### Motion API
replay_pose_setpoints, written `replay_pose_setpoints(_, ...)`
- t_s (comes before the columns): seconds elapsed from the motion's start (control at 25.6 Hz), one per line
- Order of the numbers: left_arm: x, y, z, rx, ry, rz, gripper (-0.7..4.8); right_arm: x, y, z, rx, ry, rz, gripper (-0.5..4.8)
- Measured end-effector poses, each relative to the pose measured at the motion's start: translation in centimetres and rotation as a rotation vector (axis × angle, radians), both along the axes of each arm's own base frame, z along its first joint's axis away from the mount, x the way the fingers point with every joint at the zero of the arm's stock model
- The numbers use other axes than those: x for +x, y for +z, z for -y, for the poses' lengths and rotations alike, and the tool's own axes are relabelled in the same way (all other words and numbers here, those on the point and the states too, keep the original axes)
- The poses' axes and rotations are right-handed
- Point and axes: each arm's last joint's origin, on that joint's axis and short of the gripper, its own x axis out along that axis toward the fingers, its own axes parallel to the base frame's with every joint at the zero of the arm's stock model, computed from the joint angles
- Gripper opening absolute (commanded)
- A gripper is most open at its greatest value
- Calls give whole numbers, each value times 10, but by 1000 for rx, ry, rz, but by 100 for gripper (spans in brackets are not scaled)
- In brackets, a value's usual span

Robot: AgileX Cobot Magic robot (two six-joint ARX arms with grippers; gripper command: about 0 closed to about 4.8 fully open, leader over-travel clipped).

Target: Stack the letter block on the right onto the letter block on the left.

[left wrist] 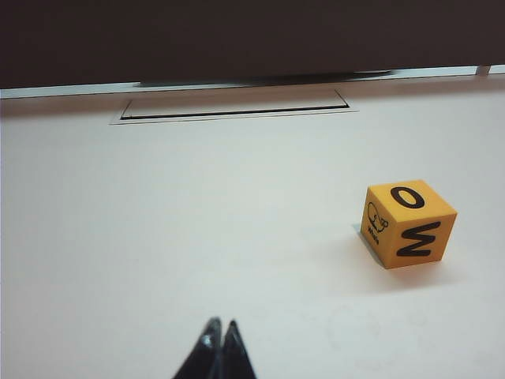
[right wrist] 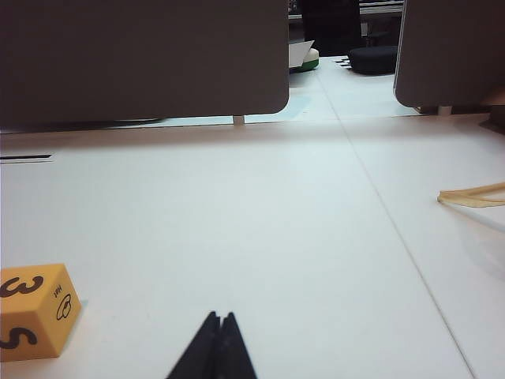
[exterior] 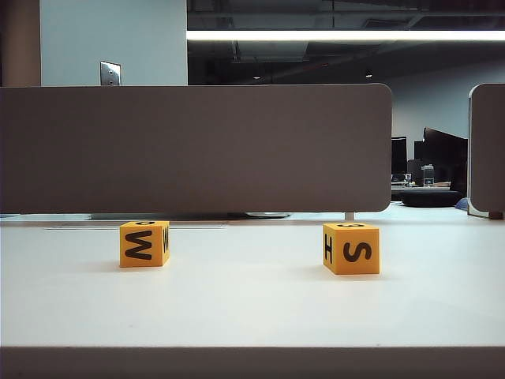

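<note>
**Both pincers closed and empty, blocks apart on the table**

The left gripper (left wrist: 220,335) has its fingertips pressed together, holding nothing, above bare table (exterior: 252,308); the right gripper (right wrist: 219,328) is likewise closed and empty. In the exterior view neither arm appears. The left letter block (exterior: 144,244) sits lower left of centre, showing "M"; the right letter block (exterior: 351,249) sits well apart, lower right, showing "S". A grey partition (exterior: 197,150) stands behind both.

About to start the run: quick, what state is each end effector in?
Left end effector: closed, holding nothing.
Right end effector: closed, holding nothing.
</note>
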Motion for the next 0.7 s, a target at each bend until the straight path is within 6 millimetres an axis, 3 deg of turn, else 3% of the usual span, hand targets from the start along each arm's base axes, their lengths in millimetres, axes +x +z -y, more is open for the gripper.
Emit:
replay_pose_setpoints(0.47,-1,6,1,-54,-40,2,-5,0,2,0,50,0,20,-9)
replay_pose_setpoints(0.55,-4,18,1,-80,-40,32,-5,-1,5,0,77,-3,33,-9)
replay_pose_setpoints(0.63,-13,54,2,-113,-65,140,-5,-5,26,0,120,0,92,-9)
replay_pose_setpoints(0.7,-18,75,2,-124,-69,189,-5,-10,44,0,125,3,145,-9)
